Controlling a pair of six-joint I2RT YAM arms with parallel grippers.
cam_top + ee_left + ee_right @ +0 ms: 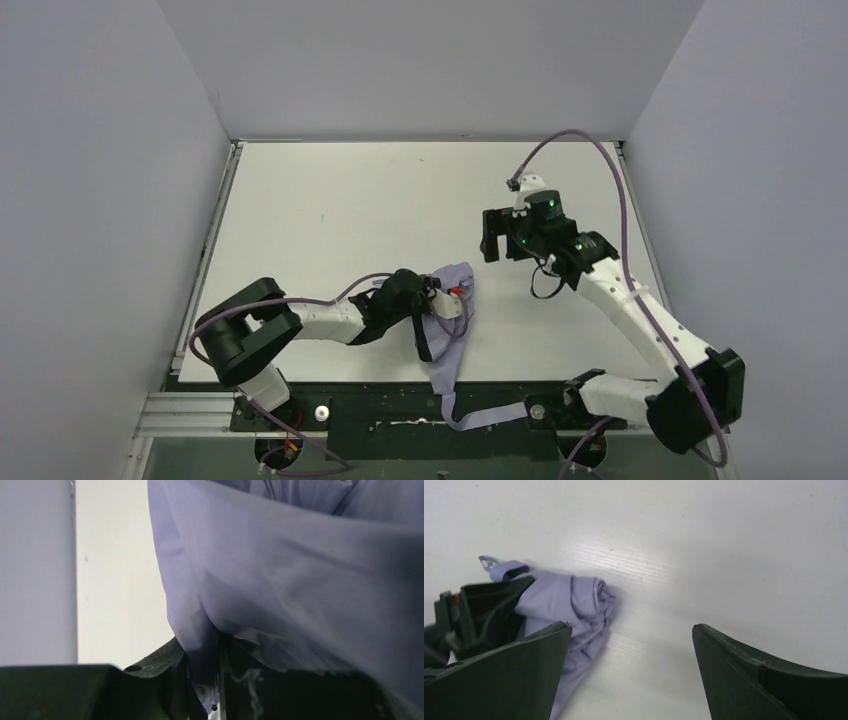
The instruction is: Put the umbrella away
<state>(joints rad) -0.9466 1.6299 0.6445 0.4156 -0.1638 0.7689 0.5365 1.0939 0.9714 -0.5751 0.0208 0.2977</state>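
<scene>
White bench [330, 220], grey walls. So the left pincer [437, 300] is clamped on the lavender umbrella [450, 350] drooping over the near edge, arm stretched low. And the right pincer [631, 626] gapes wide, empty, right of the umbrella, elbow bent.

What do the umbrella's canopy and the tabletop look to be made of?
The umbrella: probably thin synthetic fabric, pale lavender and matte; it bunches and creases softly. The table: likely white laminate or painted board, smooth, with faint grain lines and a soft glare.
</scene>
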